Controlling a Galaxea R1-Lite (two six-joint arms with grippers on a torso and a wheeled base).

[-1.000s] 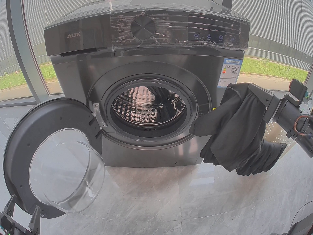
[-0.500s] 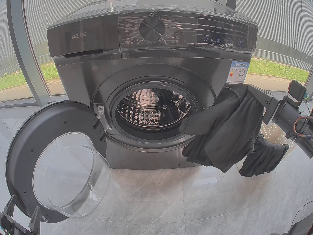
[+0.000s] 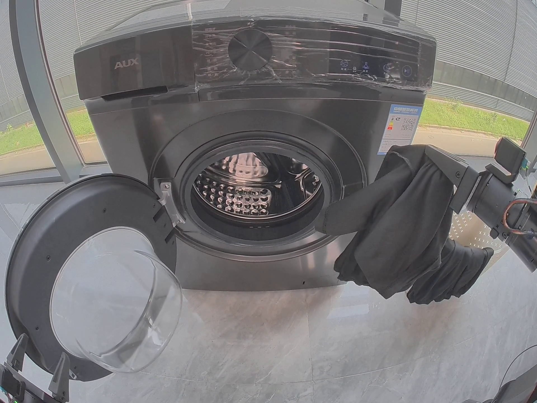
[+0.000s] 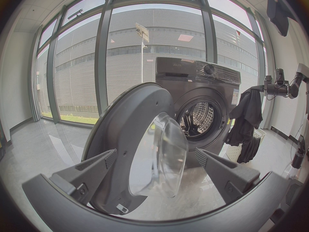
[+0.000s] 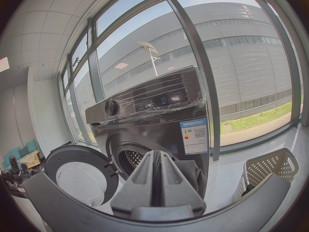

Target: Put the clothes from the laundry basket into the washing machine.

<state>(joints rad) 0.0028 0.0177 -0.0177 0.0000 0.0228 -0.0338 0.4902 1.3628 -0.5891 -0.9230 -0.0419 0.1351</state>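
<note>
Right pincer (image 5: 157, 158), arm stretched level, grips a dark garment (image 3: 397, 225) hanging just right of the washing machine (image 3: 251, 102) opening. Left pincer (image 4: 155, 152), spread wide, sits low by the machine's open door (image 3: 56, 242).

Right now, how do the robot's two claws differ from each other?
The left gripper is open and empty; the right gripper is shut on a dark garment. The left gripper sits low, by the open door of the washing machine; the right gripper is held higher, to the right of the drum opening, with the dark garment hanging from it. Both have the same grey wedge-shaped fingers.
</note>
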